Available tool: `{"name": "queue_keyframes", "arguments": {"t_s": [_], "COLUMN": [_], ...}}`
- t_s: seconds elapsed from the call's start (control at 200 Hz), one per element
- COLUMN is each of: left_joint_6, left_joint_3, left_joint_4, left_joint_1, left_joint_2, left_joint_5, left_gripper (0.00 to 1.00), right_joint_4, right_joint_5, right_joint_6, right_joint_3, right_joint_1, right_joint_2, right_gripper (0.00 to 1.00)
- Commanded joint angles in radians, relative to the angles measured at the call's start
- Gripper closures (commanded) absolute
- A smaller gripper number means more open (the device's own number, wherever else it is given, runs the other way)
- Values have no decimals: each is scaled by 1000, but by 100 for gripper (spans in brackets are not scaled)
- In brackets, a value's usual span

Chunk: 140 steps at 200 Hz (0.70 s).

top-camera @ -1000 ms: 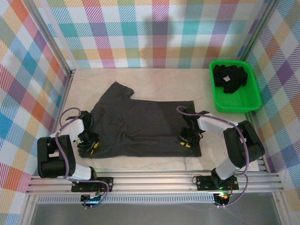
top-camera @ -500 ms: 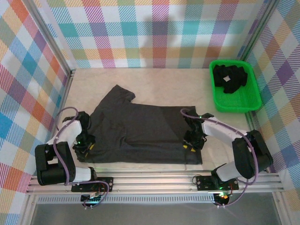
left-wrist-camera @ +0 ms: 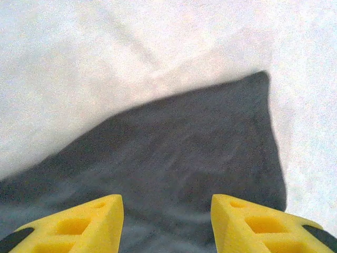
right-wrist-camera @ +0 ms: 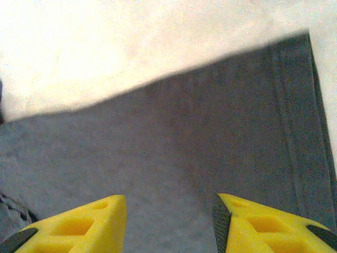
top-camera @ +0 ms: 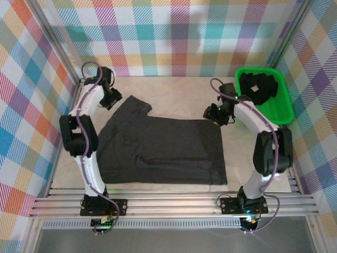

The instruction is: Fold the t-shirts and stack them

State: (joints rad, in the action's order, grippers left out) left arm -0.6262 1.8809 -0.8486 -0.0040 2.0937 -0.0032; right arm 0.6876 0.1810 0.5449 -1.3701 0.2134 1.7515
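A dark charcoal t-shirt lies spread flat on the pale table. Its far left sleeve reaches up toward my left gripper. In the left wrist view the left gripper is open above the sleeve cloth, with nothing between its yellow fingers. My right gripper hovers over the shirt's far right corner. It too stands open above the dark fabric and its hemmed edge. More dark shirts, one with a small white tag, are piled in the green bin.
The green bin sits at the far right against the plaid wall. Plaid walls close the table in on the left, back and right. An aluminium rail runs along the near edge. Bare table lies behind the shirt and to its right.
Both arms have swung from the shirt's near edge out to its far edge. The shirt now lies flat with neither gripper on it.
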Motion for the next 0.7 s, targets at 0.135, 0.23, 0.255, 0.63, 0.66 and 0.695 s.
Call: {"name": "queue_keyframes", "arguments": {"t_s": [0.135,0.23,0.255,0.63,0.66,0.695], "left_joint_6": [182,193,197,238,239,241], "left_joint_3": [243,354,376,472,471,465], "left_joint_4": [108,123,129,157,150,144], "left_joint_1": [3,2,-1,-72,-78,-87], "left_joint_2": [252,346,366,506,508,507], "left_joint_5": [11,11,5,-18,-26,-32], "left_gripper": [52,48,47,42,42,42], "right_joint_4": [38,27,26,30,29,26], "right_joint_5": [86,93,96,107,109,111], "right_joint_6": [-46,-28,-25,-30,-30,-28], "right_joint_3": [-97,-85,-82,-58,-60,-61], "right_joint_1": [-6,-6,-6,-10,-9,-10], "right_joint_2": [67,55,52,50,56,62], "right_gripper": [53,52,52,53,53,52]}}
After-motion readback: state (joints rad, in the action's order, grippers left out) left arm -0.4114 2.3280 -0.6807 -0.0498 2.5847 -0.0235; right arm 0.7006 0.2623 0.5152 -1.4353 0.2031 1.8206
